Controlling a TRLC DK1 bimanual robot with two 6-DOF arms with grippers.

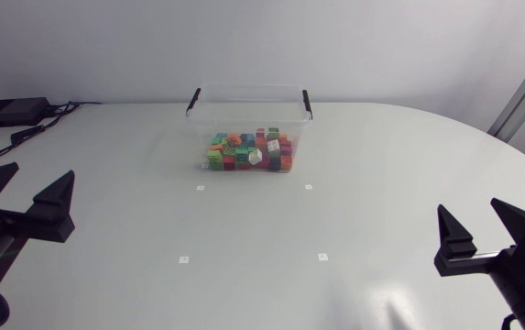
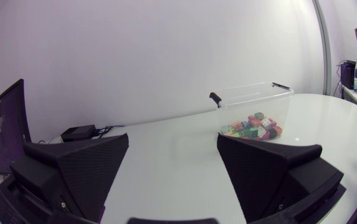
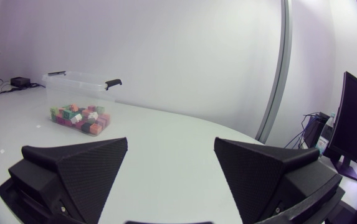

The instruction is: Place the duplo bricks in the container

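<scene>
Arms first: your left arm sits low at its own side edge of the table [image 1: 381, 183] in the head view. The left pincer [image 1: 41, 170] points forward toward the far edge, its wedge fingers spread wide with nothing between them. Your right arm mirrors it at the opposite edge, the right pincer [image 1: 468, 205] gaping just as wide and just as empty, only table under the gap.

Both are well apart from the container [image 1: 244, 90]. It stands at the far middle of the table, clear-walled and open-topped, with a black handle [image 1: 193, 99] at each end. And the duplo bricks [image 1: 248, 151]? Inside it, a mixed heap of green, red, orange and pink on the floor of the box.

Only the head view gives you both arms at once and a look down through the open top. It also shows four small white marks [image 1: 200, 187] on the table in front of the container.

The wrist views go side-on instead. In the left wrist view, the left pincer [image 2: 172, 137] is wide open. The container [image 2: 253, 99] is ahead, beyond one finger, with the duplo bricks [image 2: 253, 124] showing through its wall. A small black box [image 2: 78, 132] with cables sits at the table's far edge.

In the right wrist view, the right pincer [image 3: 171, 140] is open too, and the container [image 3: 72, 81] is well ahead with the duplo bricks [image 3: 78, 117] in it.
</scene>
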